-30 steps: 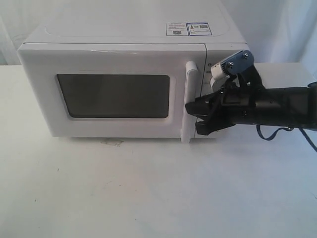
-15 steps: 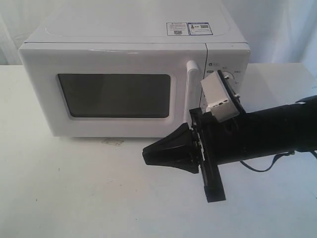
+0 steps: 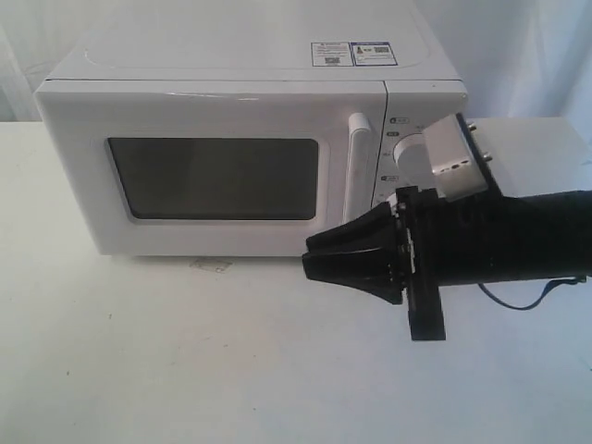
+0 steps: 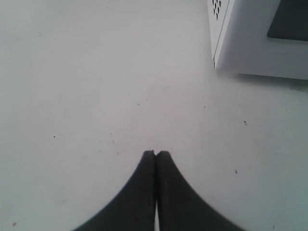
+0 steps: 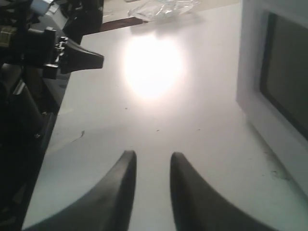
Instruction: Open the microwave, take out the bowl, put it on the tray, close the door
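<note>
The white microwave (image 3: 250,65) stands at the back of the table. Its door (image 3: 213,116) is closed, and the tall white handle (image 3: 357,176) sits beside the dark window (image 3: 213,178). Nothing shows through the window, so the bowl is hidden. No tray is in view. My right gripper (image 3: 308,257) hovers in front of the door's lower right corner, apart from the handle. It is open and empty (image 5: 152,155). My left gripper (image 4: 155,153) is shut on nothing above bare table, away from a microwave corner (image 4: 250,43).
The white table (image 3: 185,361) spreads in front of the microwave. Round knobs (image 3: 407,148) sit behind my right arm's wrist camera (image 3: 458,162). In the right wrist view, the other black arm (image 5: 72,55) stands across the table, with crumpled clear plastic (image 5: 163,7) beyond.
My right gripper left the door handle, turned and rose toward the near left. It then came back a little to the right and up. The door stayed closed.
</note>
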Controlling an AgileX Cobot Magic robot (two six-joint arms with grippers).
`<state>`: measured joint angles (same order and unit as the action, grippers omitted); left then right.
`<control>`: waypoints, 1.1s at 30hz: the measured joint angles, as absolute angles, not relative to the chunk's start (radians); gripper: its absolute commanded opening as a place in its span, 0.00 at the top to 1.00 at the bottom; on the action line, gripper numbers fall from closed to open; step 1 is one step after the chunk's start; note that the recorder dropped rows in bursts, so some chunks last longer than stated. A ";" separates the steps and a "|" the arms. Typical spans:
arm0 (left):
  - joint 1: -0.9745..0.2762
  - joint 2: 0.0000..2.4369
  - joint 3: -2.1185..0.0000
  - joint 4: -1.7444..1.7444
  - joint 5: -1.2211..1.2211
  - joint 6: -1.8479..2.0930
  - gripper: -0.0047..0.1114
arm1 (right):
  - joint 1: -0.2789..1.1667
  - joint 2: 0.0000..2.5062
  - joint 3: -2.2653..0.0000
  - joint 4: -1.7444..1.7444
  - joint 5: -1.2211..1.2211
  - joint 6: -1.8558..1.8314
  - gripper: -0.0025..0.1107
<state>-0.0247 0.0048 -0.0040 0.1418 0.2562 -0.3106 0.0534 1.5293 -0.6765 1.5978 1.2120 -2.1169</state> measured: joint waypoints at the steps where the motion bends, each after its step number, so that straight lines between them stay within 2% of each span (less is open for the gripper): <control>1: -0.025 0.005 -0.004 0.142 0.256 -0.311 0.96 | 0.034 1.529 -0.677 1.602 1.212 -2.117 0.51; 2: -0.025 0.005 -0.004 0.142 0.256 -0.311 0.96 | 0.018 1.529 -0.677 1.605 1.212 -2.117 0.46; 6: -0.025 0.005 -0.004 0.142 0.256 -0.311 0.96 | -0.040 1.529 -0.693 1.623 1.210 -2.117 0.46; 13: -0.025 0.005 -0.004 0.142 0.256 -0.311 0.96 | -0.042 1.529 -0.746 1.656 1.196 -2.117 0.46; 22: -0.025 0.005 -0.004 0.142 0.256 -0.311 0.96 | -0.042 1.529 -0.748 1.650 1.021 -2.117 0.45; 33: -0.025 0.005 -0.004 0.142 0.256 -0.311 0.96 | -0.042 1.529 -0.773 1.650 0.942 -2.117 0.45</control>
<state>-0.0247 0.0048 -0.0040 0.1418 0.2562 -0.3106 -0.0417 1.5293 -0.7727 1.6500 0.9422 -2.1169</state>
